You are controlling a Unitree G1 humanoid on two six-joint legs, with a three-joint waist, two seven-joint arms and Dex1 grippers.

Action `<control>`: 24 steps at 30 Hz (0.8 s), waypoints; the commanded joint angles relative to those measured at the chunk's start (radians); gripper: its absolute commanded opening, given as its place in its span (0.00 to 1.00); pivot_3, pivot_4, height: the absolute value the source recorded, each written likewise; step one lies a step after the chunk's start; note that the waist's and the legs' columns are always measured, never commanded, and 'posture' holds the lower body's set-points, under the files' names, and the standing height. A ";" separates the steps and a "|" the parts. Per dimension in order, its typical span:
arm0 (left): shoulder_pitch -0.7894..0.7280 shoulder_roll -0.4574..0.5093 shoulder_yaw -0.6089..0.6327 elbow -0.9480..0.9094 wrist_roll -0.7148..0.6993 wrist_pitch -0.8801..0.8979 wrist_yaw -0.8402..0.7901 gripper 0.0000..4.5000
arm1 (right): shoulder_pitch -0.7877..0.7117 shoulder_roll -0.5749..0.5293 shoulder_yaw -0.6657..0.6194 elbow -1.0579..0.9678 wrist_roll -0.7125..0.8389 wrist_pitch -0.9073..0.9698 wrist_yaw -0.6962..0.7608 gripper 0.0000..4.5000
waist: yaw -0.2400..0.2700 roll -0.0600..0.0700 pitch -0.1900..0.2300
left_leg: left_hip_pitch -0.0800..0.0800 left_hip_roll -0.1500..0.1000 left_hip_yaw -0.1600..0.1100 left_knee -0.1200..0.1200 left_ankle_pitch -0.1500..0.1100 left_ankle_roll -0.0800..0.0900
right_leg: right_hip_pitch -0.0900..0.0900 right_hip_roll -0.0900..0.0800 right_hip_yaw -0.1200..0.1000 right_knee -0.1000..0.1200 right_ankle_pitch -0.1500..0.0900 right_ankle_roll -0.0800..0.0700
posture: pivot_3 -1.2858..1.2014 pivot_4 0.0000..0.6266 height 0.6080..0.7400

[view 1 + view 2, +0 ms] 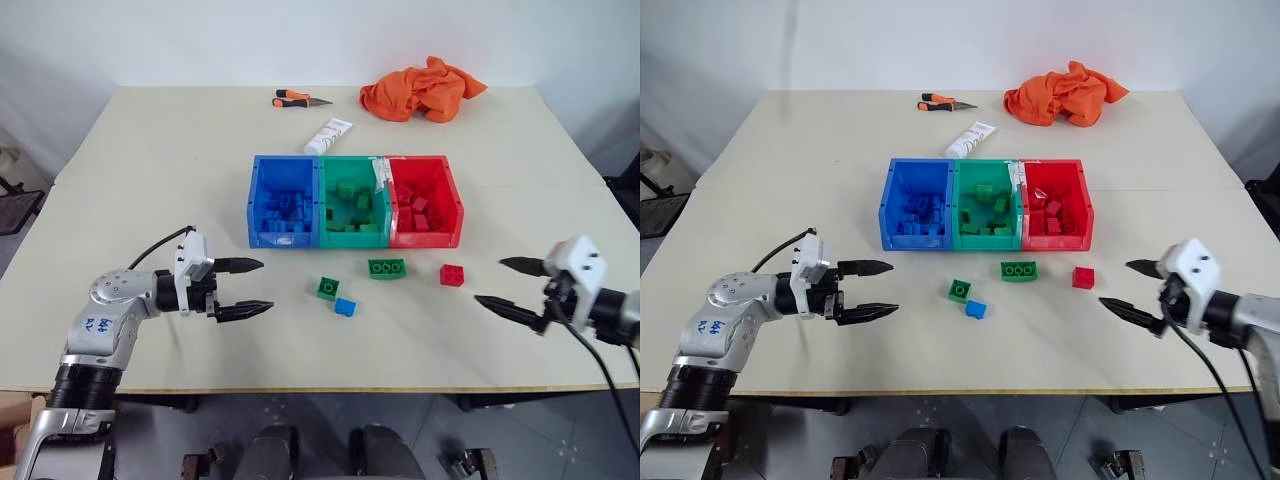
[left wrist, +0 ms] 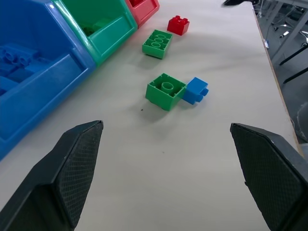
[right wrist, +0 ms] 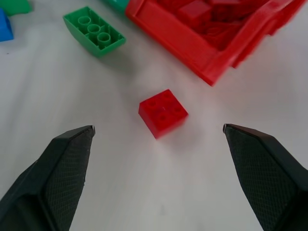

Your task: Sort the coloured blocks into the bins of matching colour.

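Three joined bins stand mid-table: blue (image 1: pixel 258 200), green (image 1: pixel 352 238) and red (image 1: pixel 456 205), each holding several bricks of its own colour. In front of them lie loose blocks: a long green brick (image 1: pixel 386 268), a small green brick (image 1: pixel 327 288) touching a blue brick (image 1: pixel 345 307), and a red brick (image 1: pixel 452 275). My left gripper (image 1: pixel 245 288) hovers open to the left of the green and blue pair, nothing between its fingers. My right gripper (image 1: pixel 508 285) hovers open to the right of the red brick (image 3: pixel 162 112), which lies ahead of its fingers.
At the table's far side lie an orange cloth (image 1: pixel 422 90), a white tube (image 1: pixel 328 136) and an orange-handled tool (image 1: pixel 298 99). The table's front edge (image 1: pixel 330 388) runs just below both grippers.
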 commanded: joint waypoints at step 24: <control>0.084 -0.058 0.091 -0.052 -0.061 -0.109 0.021 1.00 | -0.158 0.112 0.122 0.136 -0.052 -0.147 -0.070 0.08 | 0.001 0.000 0.000 | 0.000 0.000 -0.002 0.000 0.000 -0.001 | 0.000 0.000 -0.002 -0.001 0.000 0.000 | 0.52 0.24 1.00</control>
